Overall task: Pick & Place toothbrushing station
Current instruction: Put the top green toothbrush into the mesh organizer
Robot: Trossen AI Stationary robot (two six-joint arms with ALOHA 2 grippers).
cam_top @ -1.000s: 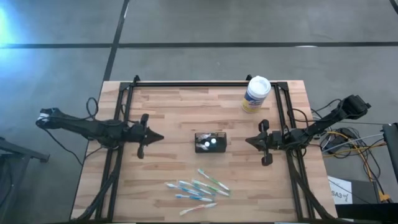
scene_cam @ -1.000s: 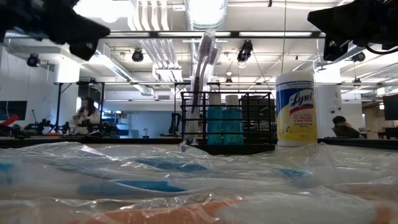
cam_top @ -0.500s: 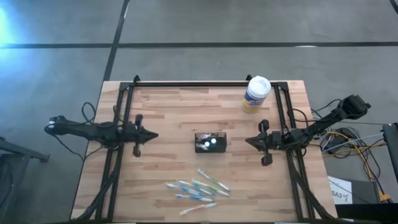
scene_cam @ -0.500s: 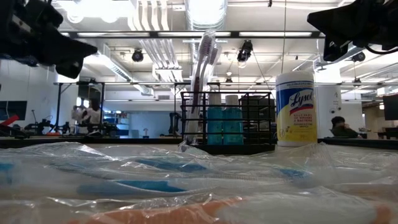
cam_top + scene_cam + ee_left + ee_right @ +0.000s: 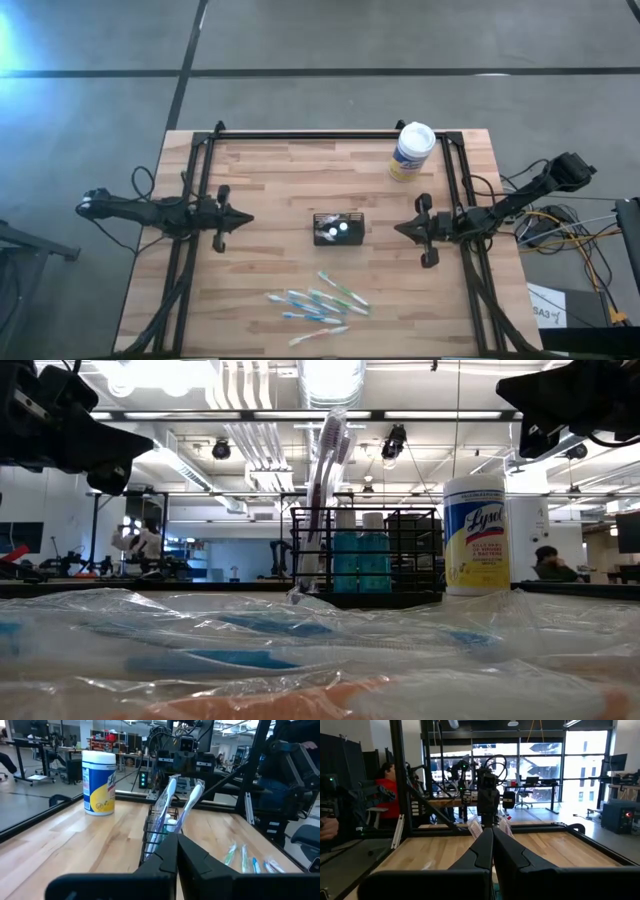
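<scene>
Left gripper (image 5: 240,217) hangs over the table's left side, fingers pressed together, holding nothing, tip aimed toward the middle. Well apart from it, near the table's centre, stands the toothbrushing station (image 5: 339,228), a small black wire holder; neither arm touches it. Toward the front edge lies a loose scatter of toothbrushes (image 5: 318,303). Beyond the station and to its right, a Lysol canister (image 5: 411,151) stands at the far edge. Right gripper (image 5: 402,229) waits at the right side, also fully closed and empty, pointing at the station. Risks, as judged: with both tools pinched shut, any approach to the holder would shove it rather than take it, so the fingers must part first; the holder looks light and top-heavy with brushes upright in it, so a nudge or an off-centre grip on the thin wire could tip it or slide it. From above the holder reads as a flat dark box with two pale spots; the low view shows it as an open wire rack (image 5: 366,556) holding upright wrapped brushes (image 5: 326,470) and teal bottles, and the left wrist view (image 5: 161,827) confirms the brushes lean. The low view's foreground is clear wrapping, blurred.
</scene>
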